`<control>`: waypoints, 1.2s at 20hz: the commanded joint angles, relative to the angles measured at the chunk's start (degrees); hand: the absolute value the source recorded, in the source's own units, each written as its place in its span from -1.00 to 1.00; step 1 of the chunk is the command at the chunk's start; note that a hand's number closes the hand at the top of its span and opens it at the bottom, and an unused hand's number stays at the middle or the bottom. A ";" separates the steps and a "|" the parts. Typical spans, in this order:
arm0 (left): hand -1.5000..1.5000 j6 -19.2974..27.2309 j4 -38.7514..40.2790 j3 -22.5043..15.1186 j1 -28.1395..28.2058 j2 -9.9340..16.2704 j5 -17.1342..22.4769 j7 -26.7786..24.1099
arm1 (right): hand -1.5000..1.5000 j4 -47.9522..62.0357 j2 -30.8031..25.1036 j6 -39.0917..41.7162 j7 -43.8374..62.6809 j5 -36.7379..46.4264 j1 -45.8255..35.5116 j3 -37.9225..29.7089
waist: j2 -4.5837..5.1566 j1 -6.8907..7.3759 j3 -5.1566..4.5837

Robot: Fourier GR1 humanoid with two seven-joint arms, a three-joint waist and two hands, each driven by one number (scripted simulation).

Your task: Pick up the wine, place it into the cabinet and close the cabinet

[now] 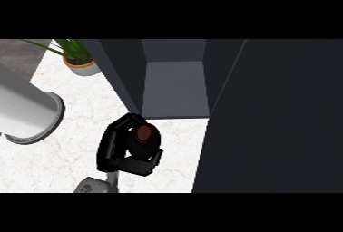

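Of the wine bottle I see its dark red cap (143, 132) and part of its round black body, viewed from straight above; the body is inside my left hand (112, 147), whose fingers and thumb are curled round it. Hand and bottle are over the white counter just in front of the open cabinet (175, 86), near the left corner of its opening. The cabinet's grey floor and inner walls show. Its dark door (275, 118) stands swung open toward me, filling the view's right side. My right hand does not show.
A large white cylinder (26, 113) stands on the marble counter (60, 158) at the left. A potted plant (79, 61) sits at the back left, beside the cabinet's left wall (120, 72).
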 commanded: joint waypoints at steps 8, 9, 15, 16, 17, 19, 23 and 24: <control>1.00 5.54 11.88 2.22 -15.70 -0.25 -1.51 2.37 | -1.00 -13.09 -2.56 0.20 3.04 0.87 4.86 -0.42 | 0.11 -0.38 0.00; 1.00 3.21 12.03 4.02 -14.39 0.38 -1.89 0.90 | -1.00 -11.64 -0.81 -0.35 2.98 3.16 3.70 2.01 | 0.07 0.09 -0.03; 1.00 6.56 20.03 0.84 -20.39 -0.25 2.46 0.56 | -1.00 -12.57 -2.71 0.90 2.22 -2.91 3.47 -3.67 | 0.27 -0.17 -0.01; 1.00 4.49 23.44 4.49 -21.58 -0.25 1.96 -0.70 | -1.00 -13.18 -2.49 -0.08 -0.76 0.53 6.97 1.37 | 0.16 -0.87 -0.01; 1.00 8.63 23.41 0.72 -24.74 -0.25 2.54 0.92 | -1.00 -10.93 -2.31 1.18 -0.06 -2.37 4.55 -2.33 | 0.28 -0.39 0.01; 1.00 8.10 25.36 1.70 -26.07 -0.25 3.63 -0.07 | -1.00 -11.94 -2.53 0.57 -4.54 0.15 9.39 2.43 | 0.09 -1.16 0.05; 1.00 8.10 34.02 1.78 -31.82 -0.25 7.82 -4.43 | -1.00 -10.54 -1.39 0.45 -3.37 1.10 7.46 2.53 | 0.33 -1.13 -0.05; 1.00 5.65 36.38 2.89 -31.78 -0.25 7.62 -5.90 | -1.00 -11.40 -1.82 0.45 -1.37 0.05 6.54 1.21 | 0.42 -0.99 -0.08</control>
